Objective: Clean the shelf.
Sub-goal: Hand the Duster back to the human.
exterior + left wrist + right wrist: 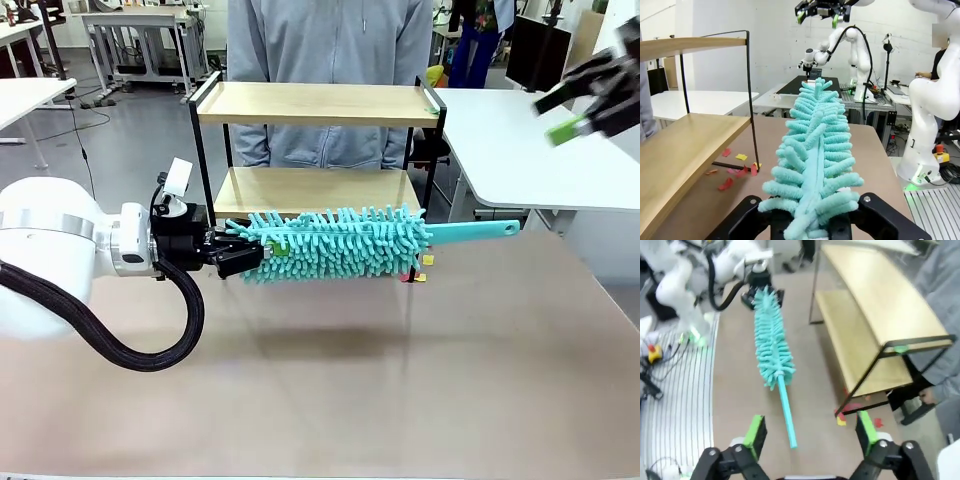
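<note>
The shelf (315,103) stands at the table's far side, two light wood boards in a thin black frame. In front of its lower board hangs a teal fluffy duster (340,245), level, with its handle (480,231) pointing right. My left gripper (235,255) is shut on the duster's fluffy end. In the left wrist view the duster (812,150) runs away from my left gripper (812,225), with the shelf (685,150) to its left. My right gripper (590,100) is open, high at the right; in its own view my right gripper (810,437) faces the duster handle (786,410) and the shelf (880,295).
Red and yellow paper scraps (420,270) lie on the table by the shelf's right front leg, also seen as scraps (735,172) and scraps (852,412). A person in a grey top (330,40) stands behind the shelf. A white table (520,150) stands at the right.
</note>
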Tool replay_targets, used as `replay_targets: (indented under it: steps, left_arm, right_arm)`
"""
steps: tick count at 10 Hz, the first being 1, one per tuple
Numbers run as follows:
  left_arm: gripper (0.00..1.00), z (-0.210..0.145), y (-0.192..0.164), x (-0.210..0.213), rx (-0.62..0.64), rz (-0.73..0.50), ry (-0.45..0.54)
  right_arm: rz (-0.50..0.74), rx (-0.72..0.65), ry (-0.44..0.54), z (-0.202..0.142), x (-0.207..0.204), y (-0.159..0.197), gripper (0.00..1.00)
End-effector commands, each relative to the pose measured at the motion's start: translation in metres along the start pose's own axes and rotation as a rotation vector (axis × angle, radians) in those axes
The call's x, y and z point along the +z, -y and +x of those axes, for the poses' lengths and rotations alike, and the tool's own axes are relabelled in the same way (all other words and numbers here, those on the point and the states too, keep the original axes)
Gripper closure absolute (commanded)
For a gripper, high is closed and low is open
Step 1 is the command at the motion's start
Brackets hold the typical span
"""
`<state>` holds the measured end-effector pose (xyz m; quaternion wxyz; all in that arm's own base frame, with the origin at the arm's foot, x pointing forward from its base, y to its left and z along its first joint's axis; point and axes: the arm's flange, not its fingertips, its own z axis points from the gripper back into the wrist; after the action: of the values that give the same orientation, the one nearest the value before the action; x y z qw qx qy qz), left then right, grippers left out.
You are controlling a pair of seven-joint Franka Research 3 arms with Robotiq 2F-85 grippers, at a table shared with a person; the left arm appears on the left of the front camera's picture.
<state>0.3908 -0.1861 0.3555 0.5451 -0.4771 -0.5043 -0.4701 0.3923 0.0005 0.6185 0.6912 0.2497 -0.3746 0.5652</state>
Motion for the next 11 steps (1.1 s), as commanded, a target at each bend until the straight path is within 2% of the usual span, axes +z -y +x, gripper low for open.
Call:
replay_targets:
  steps: [1, 3, 4, 5, 6, 7, 8, 11]
  left_arm:
    - [1.0, 0.002, 0.0, 0.0, 0.001, -0.003, 0.003]
    - [1.0, 0.002, 0.0, 0.0, 0.001, -0.003, 0.003]
    - [1.0, 0.002, 0.0, 0.0, 0.001, -0.003, 0.003]
    - [1.0, 0.002, 0.0, 0.0, 0.001, -0.003, 0.003]
    - [1.0, 0.002, 0.0, 0.0, 0.001, -0.003, 0.003]
    - [1.0, 0.002, 0.0, 0.0, 0.001, -0.003, 0.003]
    - [0.81, 0.0, 0.0, 0.0, 0.0, 0.0, 0.0]
    - [0.81, 0.103, 0.023, 0.016, -0.026, 0.047, -0.023]
  right_arm:
    - [-0.094, -0.045, 0.135, -0.027, 0.018, -0.009, 0.0]
    - [-0.138, -0.076, 0.283, -0.061, 0.047, -0.015, 0.0]
    - [-0.145, -0.091, 0.306, -0.069, 0.052, -0.016, 0.0]
    - [-0.154, -0.065, 0.32, -0.075, 0.054, -0.015, 0.0]
    - [-0.147, -0.125, 0.246, -0.06, 0.06, -0.012, 0.0]
    - [-0.147, -0.125, 0.246, -0.06, 0.06, -0.012, 0.0]
    - [-0.147, -0.125, 0.246, -0.06, 0.06, -0.012, 0.0]
    - [-0.147, -0.125, 0.246, -0.06, 0.06, -0.012, 0.0]
